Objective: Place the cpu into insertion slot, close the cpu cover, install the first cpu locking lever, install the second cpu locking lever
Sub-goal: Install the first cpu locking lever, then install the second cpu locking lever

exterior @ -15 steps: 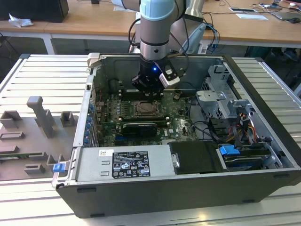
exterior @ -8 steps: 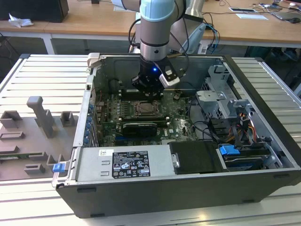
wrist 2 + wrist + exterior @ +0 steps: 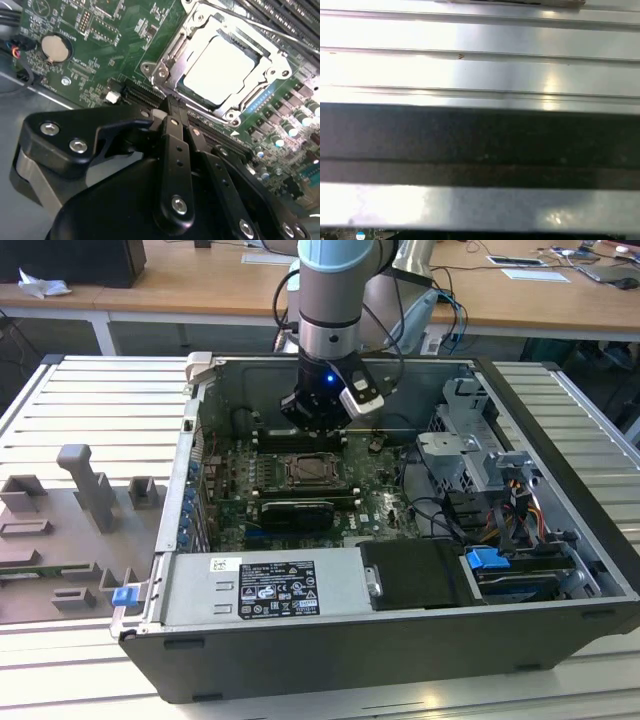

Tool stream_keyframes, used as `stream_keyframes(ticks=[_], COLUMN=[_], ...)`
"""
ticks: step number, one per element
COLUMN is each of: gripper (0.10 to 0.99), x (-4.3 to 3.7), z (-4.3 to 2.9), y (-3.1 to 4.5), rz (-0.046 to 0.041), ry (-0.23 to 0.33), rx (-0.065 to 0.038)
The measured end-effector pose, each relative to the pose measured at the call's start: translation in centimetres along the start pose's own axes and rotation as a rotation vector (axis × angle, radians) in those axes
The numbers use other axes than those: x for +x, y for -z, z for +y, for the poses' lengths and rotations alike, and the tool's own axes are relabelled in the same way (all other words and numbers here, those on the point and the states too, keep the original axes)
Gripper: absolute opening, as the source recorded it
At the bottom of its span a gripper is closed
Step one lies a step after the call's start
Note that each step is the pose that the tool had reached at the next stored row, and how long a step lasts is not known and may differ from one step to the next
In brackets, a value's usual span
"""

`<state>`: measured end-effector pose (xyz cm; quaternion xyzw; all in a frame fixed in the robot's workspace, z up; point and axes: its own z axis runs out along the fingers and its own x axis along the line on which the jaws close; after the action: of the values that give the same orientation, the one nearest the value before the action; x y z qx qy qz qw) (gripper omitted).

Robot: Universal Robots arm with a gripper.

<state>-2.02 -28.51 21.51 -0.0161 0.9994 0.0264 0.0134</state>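
Exterior view: gripper (image 3: 318,418) hangs inside case (image 3: 560,570), just above board; slot (image 3: 309,471) at 6 o'clock of it, near.

Second wrist view: fingers (image 3: 176,131) clenched together, grasping nothing; cpu (image 3: 218,69) seated in slot, cover (image 3: 272,62) framing it, at 1 o'clock from fingertips, close, not touching.

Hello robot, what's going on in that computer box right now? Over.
Pincer shut, holding nothing, just beside the socket. Cpu seated in insertion slot, cpu cover down around it. Nothing in the way.
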Motion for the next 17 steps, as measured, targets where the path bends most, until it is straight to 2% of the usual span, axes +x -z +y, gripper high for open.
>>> stream_keyframes(ticks=[17], gripper=[0.106], x=[0.04], z=[-1.08], y=[0.06], rz=[0.0001], ry=[0.0], rx=[0.0])
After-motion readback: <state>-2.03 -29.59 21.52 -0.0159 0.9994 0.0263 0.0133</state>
